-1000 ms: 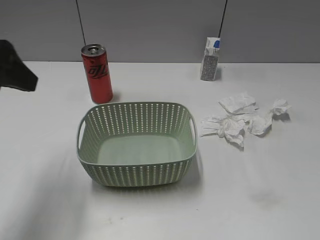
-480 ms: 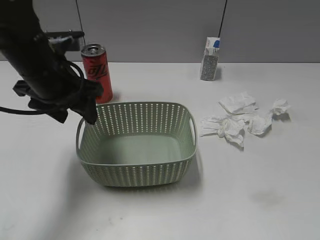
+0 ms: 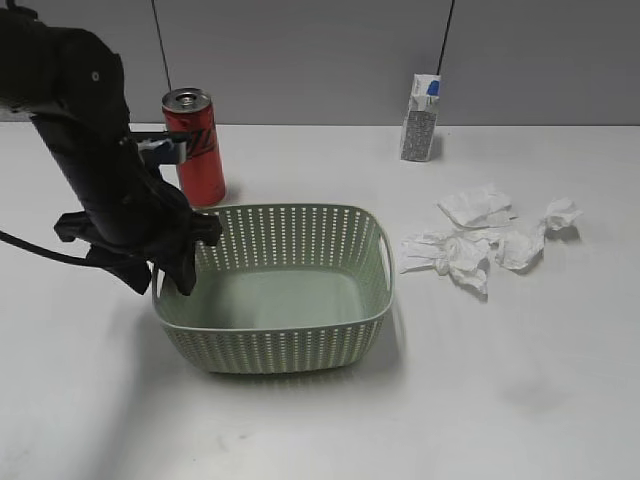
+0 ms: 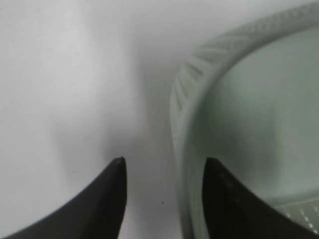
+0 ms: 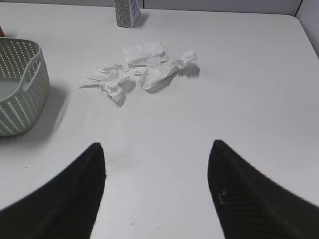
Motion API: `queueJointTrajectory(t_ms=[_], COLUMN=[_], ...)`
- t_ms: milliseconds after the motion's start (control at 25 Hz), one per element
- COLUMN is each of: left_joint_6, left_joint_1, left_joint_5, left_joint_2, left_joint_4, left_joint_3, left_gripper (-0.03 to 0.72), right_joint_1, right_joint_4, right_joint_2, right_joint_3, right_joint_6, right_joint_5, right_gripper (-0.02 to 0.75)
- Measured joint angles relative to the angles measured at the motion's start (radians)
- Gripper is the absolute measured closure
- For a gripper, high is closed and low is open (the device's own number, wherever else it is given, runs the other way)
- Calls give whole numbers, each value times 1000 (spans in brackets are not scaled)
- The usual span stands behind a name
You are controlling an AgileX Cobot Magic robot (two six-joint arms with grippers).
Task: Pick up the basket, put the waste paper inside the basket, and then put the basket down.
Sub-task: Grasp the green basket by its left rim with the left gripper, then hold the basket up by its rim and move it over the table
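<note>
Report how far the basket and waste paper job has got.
Done: nothing yet. The basket sits on the table, empty, and the waste paper lies in a pile to its right. In hand: the left pincer is open, straddling the basket's left rim, one finger inside, one outside. The right pincer is open over bare table, short of the paper. Left: grip, lift, load the paper, set the basket down.

Upright sage-green perforated basket stands left of scattered crumpled white waste paper.
</note>
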State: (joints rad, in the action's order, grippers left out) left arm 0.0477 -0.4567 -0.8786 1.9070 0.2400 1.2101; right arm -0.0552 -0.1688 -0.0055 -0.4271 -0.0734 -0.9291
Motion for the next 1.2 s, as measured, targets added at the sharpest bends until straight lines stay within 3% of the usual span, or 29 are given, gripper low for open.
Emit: queueJointTrajectory(t_ms=[200,280,640,880,1200], left_joint_6=[2,4,3,3,3], left_joint_1=[-1,-1,-1,-1,-1], left_joint_5=[25,29,10,5,2], left_joint_2=[2,2,-128,-233,-244], left_joint_4=[5,5,-81,-101,-96], left_joint_3=[1,1,1,1,1], left_gripper=[605,678,688,688,688], right_joint_1=[0,0,0,0,0], right_joint_4=[0,0,-21,-28,-36], right_joint_2=[0,0,71,383,924], right_joint_3=[0,0,-20,-93,-363], right_joint_6=[0,0,1,-8,-77], right_joint_5=[0,0,70,169,237], right_gripper=[251,251,270,329,336])
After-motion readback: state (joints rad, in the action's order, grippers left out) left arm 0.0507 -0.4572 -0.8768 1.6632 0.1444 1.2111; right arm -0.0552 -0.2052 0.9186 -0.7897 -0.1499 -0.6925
